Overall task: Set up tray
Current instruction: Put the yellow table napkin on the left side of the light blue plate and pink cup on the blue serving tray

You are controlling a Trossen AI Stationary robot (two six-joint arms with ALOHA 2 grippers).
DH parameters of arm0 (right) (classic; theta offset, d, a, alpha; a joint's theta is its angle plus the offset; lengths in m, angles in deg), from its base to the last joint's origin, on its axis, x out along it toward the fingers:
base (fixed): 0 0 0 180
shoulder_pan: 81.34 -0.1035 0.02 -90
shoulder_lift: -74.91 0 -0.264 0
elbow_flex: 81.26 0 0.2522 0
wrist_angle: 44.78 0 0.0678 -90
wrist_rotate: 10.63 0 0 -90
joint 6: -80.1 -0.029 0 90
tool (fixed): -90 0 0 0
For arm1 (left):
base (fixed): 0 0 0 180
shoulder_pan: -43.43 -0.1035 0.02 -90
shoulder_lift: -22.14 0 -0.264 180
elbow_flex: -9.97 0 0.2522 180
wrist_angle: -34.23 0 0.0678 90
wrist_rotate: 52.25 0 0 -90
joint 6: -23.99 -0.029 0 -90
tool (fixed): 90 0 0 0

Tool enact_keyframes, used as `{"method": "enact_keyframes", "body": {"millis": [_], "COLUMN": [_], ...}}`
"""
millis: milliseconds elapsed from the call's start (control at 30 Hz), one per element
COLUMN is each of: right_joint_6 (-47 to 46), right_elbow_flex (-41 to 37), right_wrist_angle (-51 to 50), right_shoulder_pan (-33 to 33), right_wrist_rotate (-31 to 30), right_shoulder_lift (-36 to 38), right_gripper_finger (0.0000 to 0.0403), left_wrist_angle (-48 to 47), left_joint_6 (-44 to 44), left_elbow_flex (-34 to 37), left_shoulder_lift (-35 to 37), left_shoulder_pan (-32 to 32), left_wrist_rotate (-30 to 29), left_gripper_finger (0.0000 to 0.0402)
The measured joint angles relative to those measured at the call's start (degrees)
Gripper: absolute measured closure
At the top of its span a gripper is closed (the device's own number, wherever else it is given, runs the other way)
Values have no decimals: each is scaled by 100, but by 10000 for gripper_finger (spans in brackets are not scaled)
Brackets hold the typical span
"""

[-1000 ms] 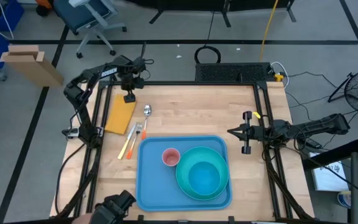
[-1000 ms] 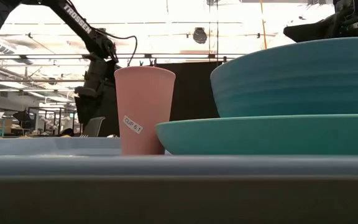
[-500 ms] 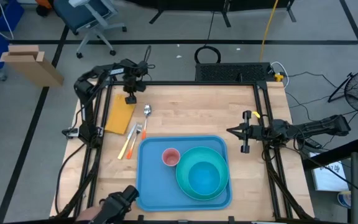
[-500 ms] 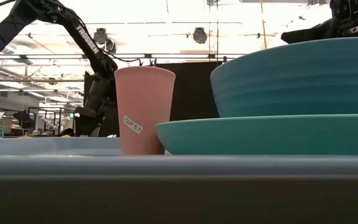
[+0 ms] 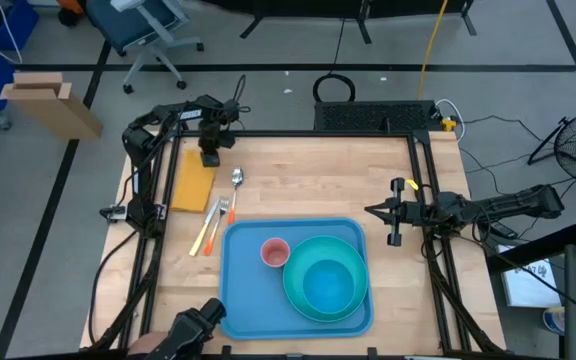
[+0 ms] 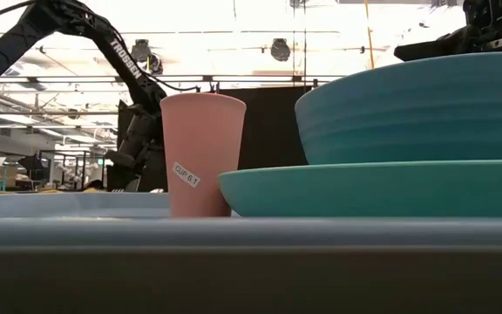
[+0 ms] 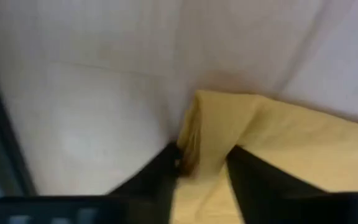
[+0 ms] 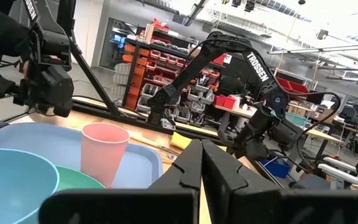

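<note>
The blue tray (image 5: 243,300) lies at the table's near middle. On it stand a pink cup (image 5: 274,252) and a turquoise plate (image 5: 293,290) that carries a blue bowl (image 5: 328,283). A yellow napkin (image 5: 192,188) lies flat at the far left of the table. My left gripper (image 5: 209,157) points down at the napkin's far end and is closing on it. My right gripper (image 5: 376,212) hangs shut above the table's right side, holding nothing. My left gripper is closing on a raised fold of the yellow napkin (image 7: 204,140) between its two fingers (image 7: 157,180), at the napkin's far end. The fingers come from above, pointing steeply down. The cloth bunches up between them, and the rest of the napkin lies on the table.
A spoon (image 5: 236,180) lies right of the napkin. A fork and orange-handled cutlery (image 5: 213,225) lie between the napkin and the tray's far left corner. Bare wood stretches across the far middle and far right of the table. A dark camera mount (image 5: 193,330) sits at the near edge.
My left gripper has come down onto the napkin's far end, its arm folding lower over the table's far left corner. The tray, cup, plate and bowl have stayed where they were.
</note>
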Motion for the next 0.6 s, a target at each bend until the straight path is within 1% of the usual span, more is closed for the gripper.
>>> {"method": "enact_keyframes", "body": {"millis": [100,133,267,400,600], "right_joint_6": [18,20,65,108,151], "right_elbow_flex": [0,0,-2,0,-2], "right_wrist_angle": [9,26,88,134,256], "right_shoulder_pan": [1,2,0,2,2], "right_wrist_rotate": [-2,-2,0,2,7], "right_shoulder_lift": [0,0,0,0,0], "right_gripper_finger": [403,403,403,403,403], "left_wrist_angle": [-38,-56,-156,-213,-180], "left_joint_6": [-1,12,259,468,686], "left_elbow_flex": [13,17,20,88,60], "left_shoulder_lift": [2,2,47,468,1947], "left_shoulder_pan": [5,11,80,275,641], "left_wrist_rotate": [50,54,-7,-384,-467], "left_gripper_finger": [363,379,383,389,389]}}
